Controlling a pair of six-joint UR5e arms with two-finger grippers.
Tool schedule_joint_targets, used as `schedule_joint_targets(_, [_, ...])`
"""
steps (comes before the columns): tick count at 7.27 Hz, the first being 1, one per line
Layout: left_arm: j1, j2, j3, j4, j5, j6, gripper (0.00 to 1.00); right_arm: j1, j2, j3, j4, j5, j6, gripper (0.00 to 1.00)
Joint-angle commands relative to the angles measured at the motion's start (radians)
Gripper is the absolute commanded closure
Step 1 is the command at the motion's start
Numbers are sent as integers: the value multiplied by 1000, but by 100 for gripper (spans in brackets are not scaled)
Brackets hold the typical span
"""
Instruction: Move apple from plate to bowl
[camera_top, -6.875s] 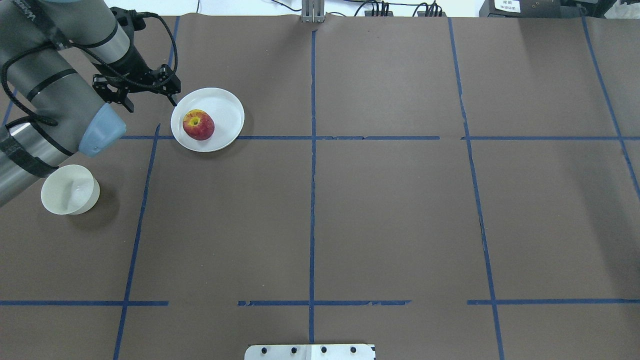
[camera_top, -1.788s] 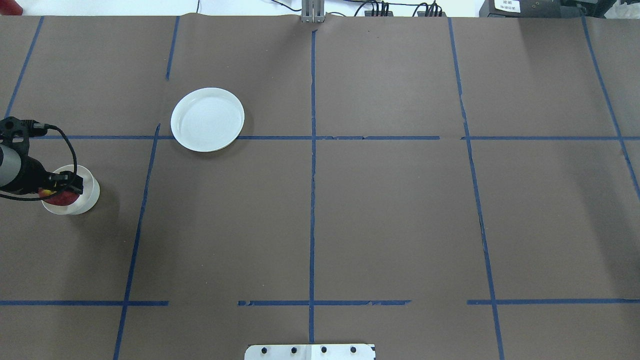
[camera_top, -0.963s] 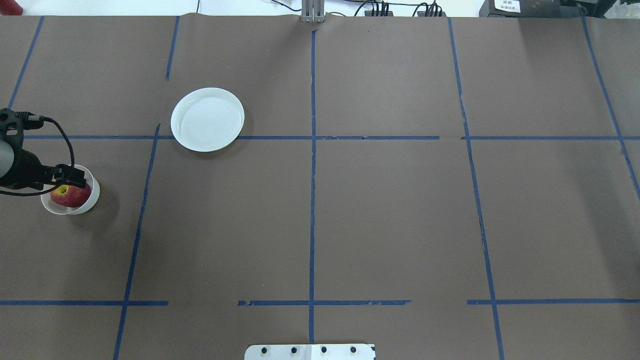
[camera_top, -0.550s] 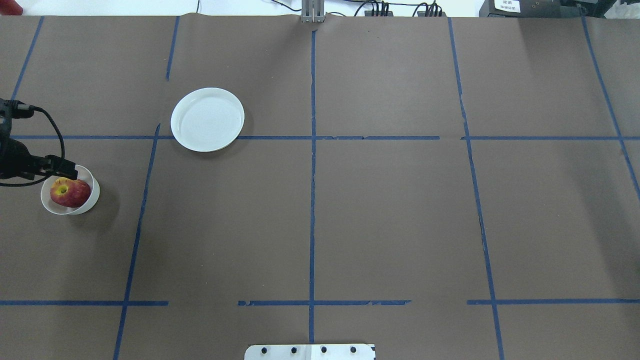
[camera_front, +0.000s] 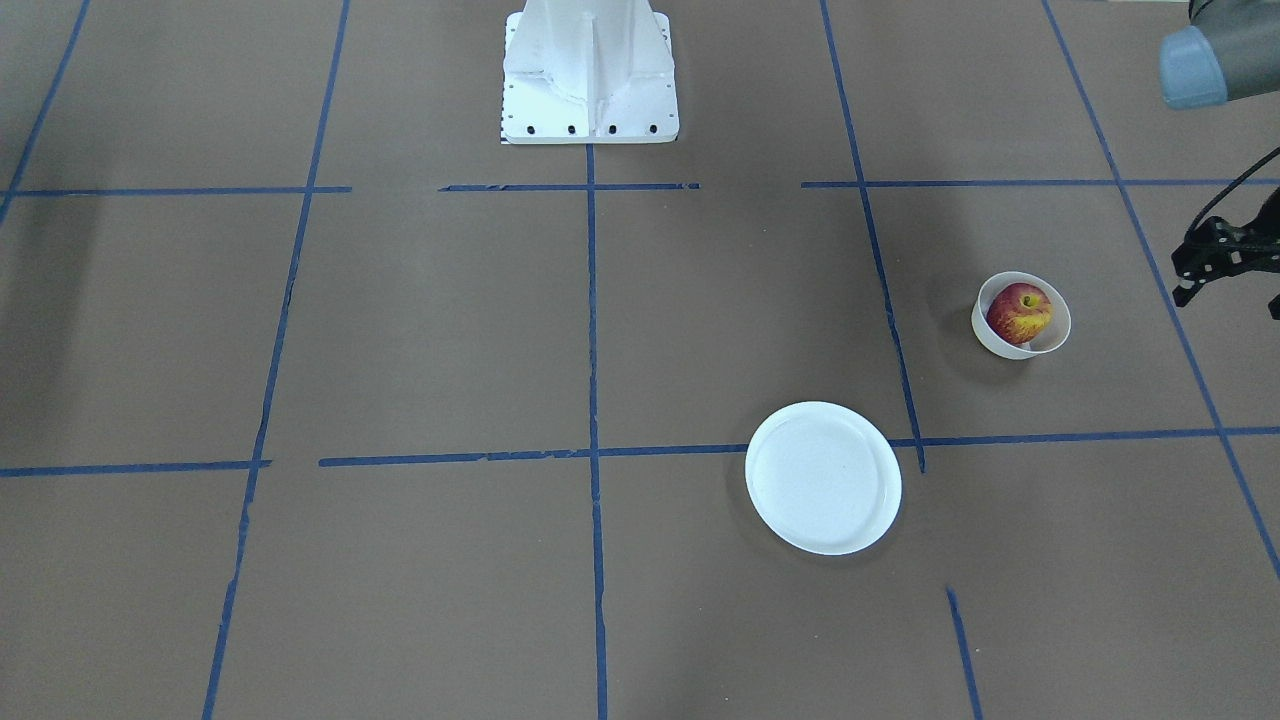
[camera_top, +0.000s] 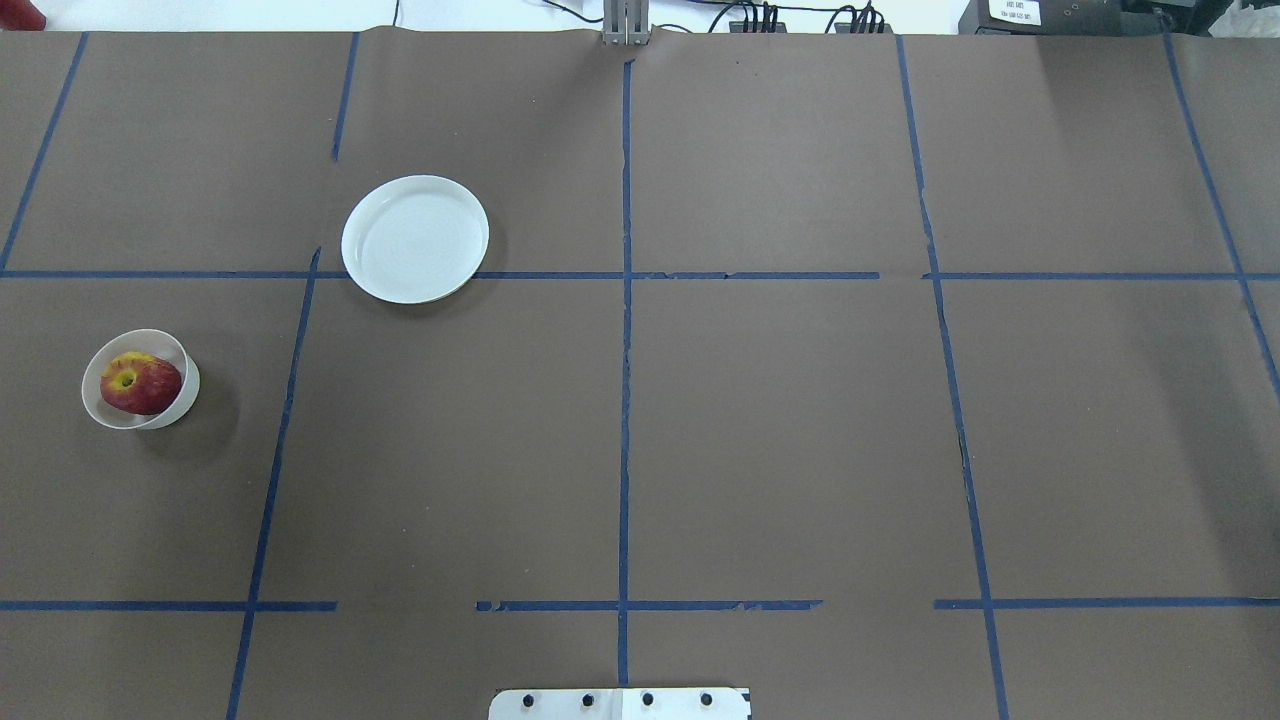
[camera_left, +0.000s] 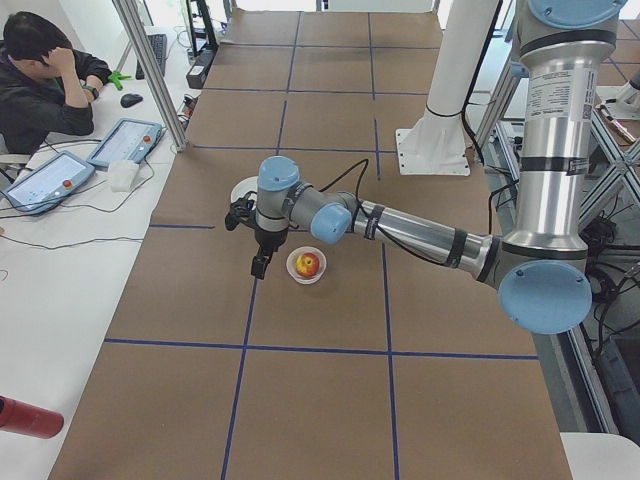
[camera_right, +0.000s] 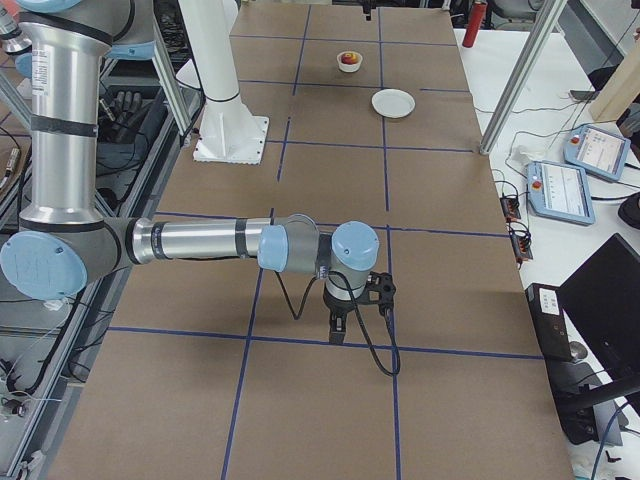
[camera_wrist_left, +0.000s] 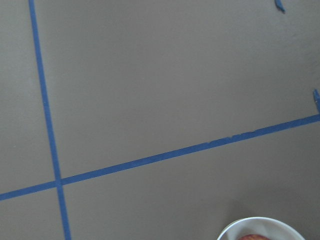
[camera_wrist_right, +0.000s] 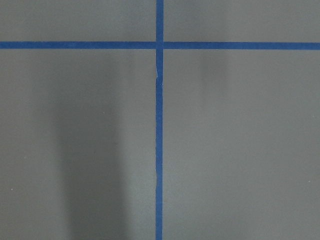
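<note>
The red and yellow apple (camera_front: 1018, 312) lies in the small cream-white bowl (camera_front: 1052, 340), stem dimple up; both also show in the overhead view, apple (camera_top: 140, 385) and bowl (camera_top: 178, 405). The flat white plate (camera_top: 415, 238) is bare. My left gripper (camera_front: 1228, 303) hangs open and empty at the front-facing view's right edge, apart from the bowl; in the exterior left view it (camera_left: 258, 262) is just beside the bowl (camera_left: 293, 270). The left wrist view catches only the bowl's rim (camera_wrist_left: 260, 220) and a bit of the apple. My right gripper (camera_right: 358, 318) hovers far from the dishes; it is open.
Brown paper with blue tape lines covers the table (camera_top: 780, 430). The robot's white base (camera_front: 590, 70) stands at the near edge. An operator (camera_left: 45, 85) and tablets sit beyond the far side in the exterior left view.
My left gripper carried the apple from the plate to the bowl, let it go, and drew back leftward out of the overhead view. The apple stays in the bowl.
</note>
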Motion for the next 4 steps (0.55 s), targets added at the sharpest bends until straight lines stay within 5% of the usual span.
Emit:
schedule_joint_targets(1, [-207, 10, 57, 200, -117, 239, 0, 0, 0, 0, 0, 0, 0, 0])
schedule_joint_targets(4, [-246, 16, 275, 213, -214, 300, 0, 2, 0, 0, 0, 0, 0, 0])
